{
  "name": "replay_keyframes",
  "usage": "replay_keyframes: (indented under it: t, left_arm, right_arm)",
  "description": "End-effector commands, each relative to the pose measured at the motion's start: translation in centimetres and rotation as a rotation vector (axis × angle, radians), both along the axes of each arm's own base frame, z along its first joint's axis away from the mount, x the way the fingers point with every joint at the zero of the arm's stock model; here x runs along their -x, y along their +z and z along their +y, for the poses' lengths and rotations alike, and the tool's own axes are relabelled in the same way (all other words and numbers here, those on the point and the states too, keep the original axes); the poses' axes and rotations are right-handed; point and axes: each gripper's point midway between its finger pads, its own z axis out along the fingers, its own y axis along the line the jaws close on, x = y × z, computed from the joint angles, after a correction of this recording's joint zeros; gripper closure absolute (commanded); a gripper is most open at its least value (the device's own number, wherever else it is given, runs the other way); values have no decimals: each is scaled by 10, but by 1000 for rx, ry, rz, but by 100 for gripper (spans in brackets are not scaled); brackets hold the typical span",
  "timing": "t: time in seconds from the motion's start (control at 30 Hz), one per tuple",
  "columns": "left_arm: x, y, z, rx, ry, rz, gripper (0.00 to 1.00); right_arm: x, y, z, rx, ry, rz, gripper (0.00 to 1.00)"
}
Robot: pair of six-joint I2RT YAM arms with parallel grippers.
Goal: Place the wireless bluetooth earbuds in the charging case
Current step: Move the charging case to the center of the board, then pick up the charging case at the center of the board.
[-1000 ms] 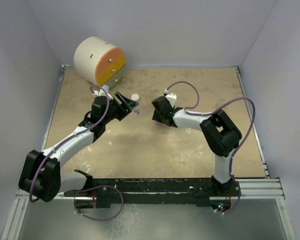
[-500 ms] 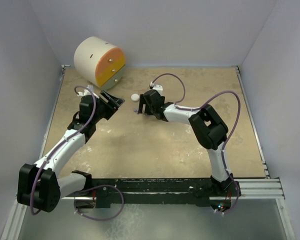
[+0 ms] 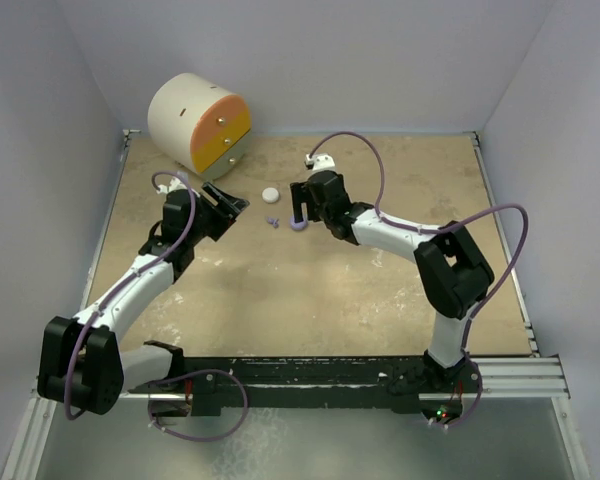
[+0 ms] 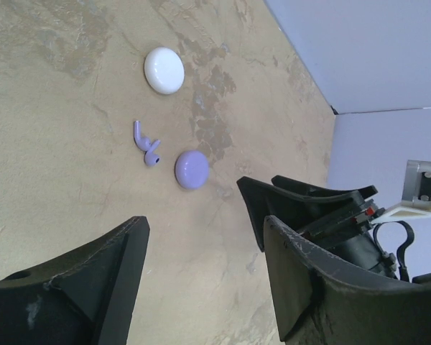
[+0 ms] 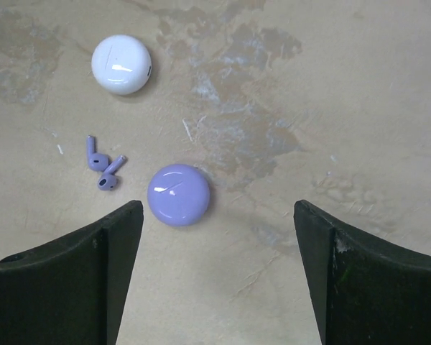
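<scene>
The right tool (image 5: 215,223) hangs wide open and empty over the counter (image 5: 359,86), with the lilac case (image 5: 178,194) between its fingers, nearer the left one. The two purple earbuds (image 5: 98,161) lie on the counter just left of that case, not touching it, their stems splayed in a V that points roughly far. The left tool (image 4: 205,230), partly open and empty, sits further left, so we judge the right arm nearer. The white case (image 5: 121,64) lies beyond. Both cases look shut, and we see no other earbuds.
</scene>
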Motion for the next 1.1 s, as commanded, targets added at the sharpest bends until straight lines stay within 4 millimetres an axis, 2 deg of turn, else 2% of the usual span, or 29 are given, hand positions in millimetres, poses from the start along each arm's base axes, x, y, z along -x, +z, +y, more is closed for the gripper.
replay_keyframes:
  t: [0.0,0.13,0.4,0.6,1.07]
  left_arm:
    - [-9,12,1,3,5,-64,36]
    - [-14,15,-4,31,-8,-83,36]
    - [-25,20,-23,127,-76,-109,33]
    - [-29,17,-22,115,-71,-103,33]
    - [-27,14,-18,79,-64,-83,34]
  right_arm:
    - [3,8,2,94,166,-55,14]
    - [7,-3,9,126,254,-30,15]
    - [8,-14,18,152,337,-22,13]
    - [11,-36,23,161,379,16,13]
    - [5,-58,30,163,386,40,16]
